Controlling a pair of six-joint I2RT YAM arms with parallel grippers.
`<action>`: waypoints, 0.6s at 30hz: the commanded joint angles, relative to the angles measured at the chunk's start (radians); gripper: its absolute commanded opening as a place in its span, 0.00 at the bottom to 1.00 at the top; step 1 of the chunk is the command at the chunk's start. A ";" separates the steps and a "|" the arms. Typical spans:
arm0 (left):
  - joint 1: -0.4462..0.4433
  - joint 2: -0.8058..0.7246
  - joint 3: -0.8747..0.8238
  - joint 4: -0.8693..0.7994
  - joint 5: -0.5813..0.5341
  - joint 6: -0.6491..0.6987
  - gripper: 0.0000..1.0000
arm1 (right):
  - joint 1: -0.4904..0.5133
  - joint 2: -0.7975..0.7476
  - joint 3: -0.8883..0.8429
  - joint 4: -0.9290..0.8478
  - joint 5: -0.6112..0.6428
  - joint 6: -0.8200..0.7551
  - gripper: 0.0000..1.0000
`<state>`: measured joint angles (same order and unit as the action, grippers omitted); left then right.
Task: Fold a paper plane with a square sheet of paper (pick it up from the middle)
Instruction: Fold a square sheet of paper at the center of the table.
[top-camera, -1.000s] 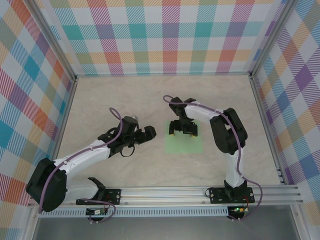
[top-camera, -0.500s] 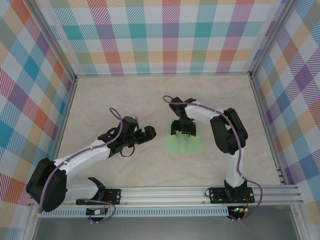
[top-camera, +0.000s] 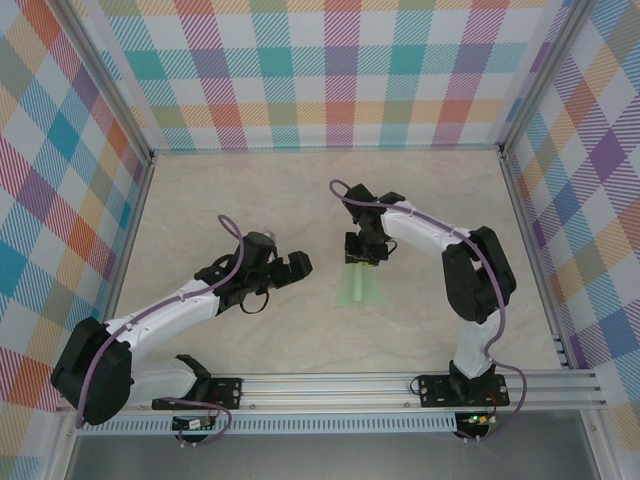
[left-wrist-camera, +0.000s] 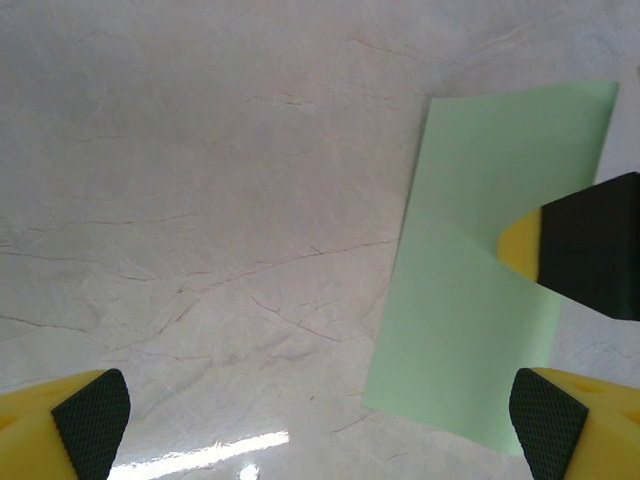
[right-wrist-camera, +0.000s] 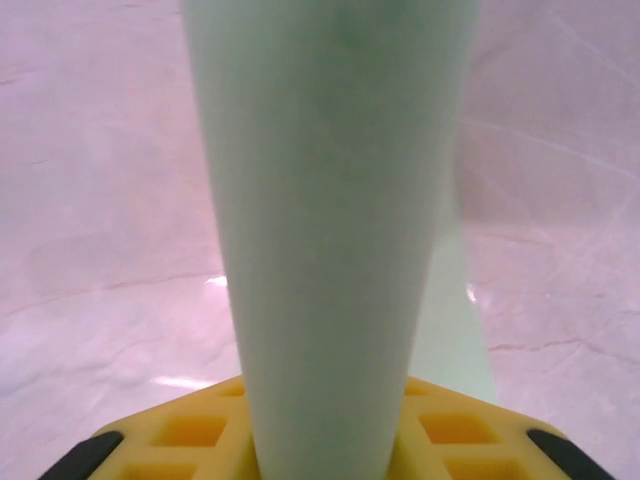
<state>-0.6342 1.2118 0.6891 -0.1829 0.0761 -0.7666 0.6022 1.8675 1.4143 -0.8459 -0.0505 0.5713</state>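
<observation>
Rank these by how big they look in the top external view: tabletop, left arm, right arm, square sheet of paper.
1. tabletop, largest by far.
2 and 3. left arm and right arm look about alike; no ranking between them.
4. square sheet of paper, bunched narrow in the right gripper, smallest.

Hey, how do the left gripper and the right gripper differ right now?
The left gripper stands wide open and holds nothing; the right gripper is pinched on the paper, buckling it upward. The left gripper hangs over bare table beside the paper; the right gripper is raised above the table with the paper between its fingers. Both are yellow with black pads.
</observation>
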 joint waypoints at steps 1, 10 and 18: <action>-0.009 -0.014 0.023 -0.032 -0.006 0.000 1.00 | 0.004 -0.072 -0.029 0.082 -0.166 0.038 0.30; 0.076 0.010 0.010 0.088 0.228 -0.035 1.00 | -0.050 -0.135 -0.218 0.537 -0.615 0.215 0.35; 0.084 0.142 0.030 0.102 0.296 -0.040 0.96 | -0.088 -0.026 -0.277 0.507 -0.574 0.151 0.39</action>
<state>-0.5610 1.3201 0.6945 -0.0994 0.3199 -0.7967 0.5220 1.8183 1.1473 -0.3367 -0.6144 0.7483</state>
